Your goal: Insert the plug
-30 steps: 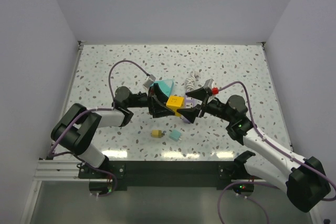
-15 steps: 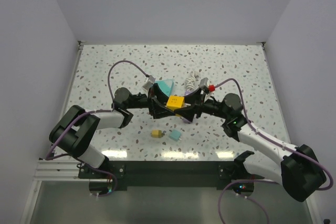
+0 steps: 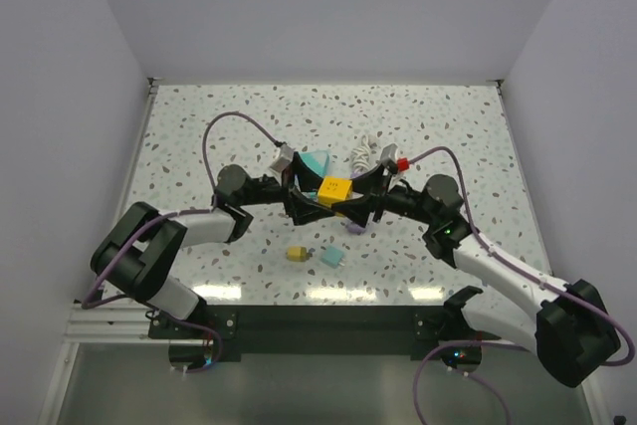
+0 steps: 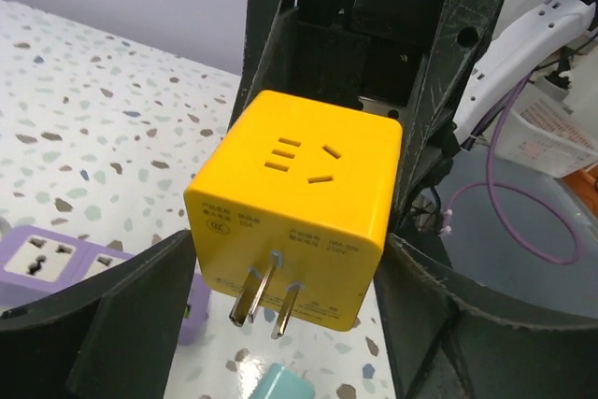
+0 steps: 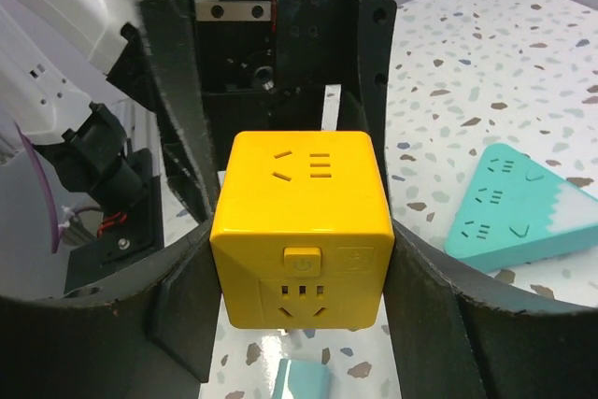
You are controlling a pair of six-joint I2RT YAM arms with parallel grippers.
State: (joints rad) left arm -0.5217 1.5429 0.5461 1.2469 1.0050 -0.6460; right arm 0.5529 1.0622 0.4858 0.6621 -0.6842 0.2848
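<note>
Speckled worktop [image 3: 199,126] is filling the overhead view, where the left end effector [image 3: 318,194] and right end effector [image 3: 352,196] are meeting nose to nose, with the yellow cube plug [image 3: 334,187] sitting between them just beside a teal power strip [image 3: 317,160]. On the left wrist camera, the left fingers [image 4: 140,324] are open around the cube, its prongs are pointing down, and a purple socket strip [image 4: 47,259] is lying below. Over on the right wrist camera, the right fingers [image 5: 430,306] are clamping its sides, so only the right gripper is grasping it.
</note>
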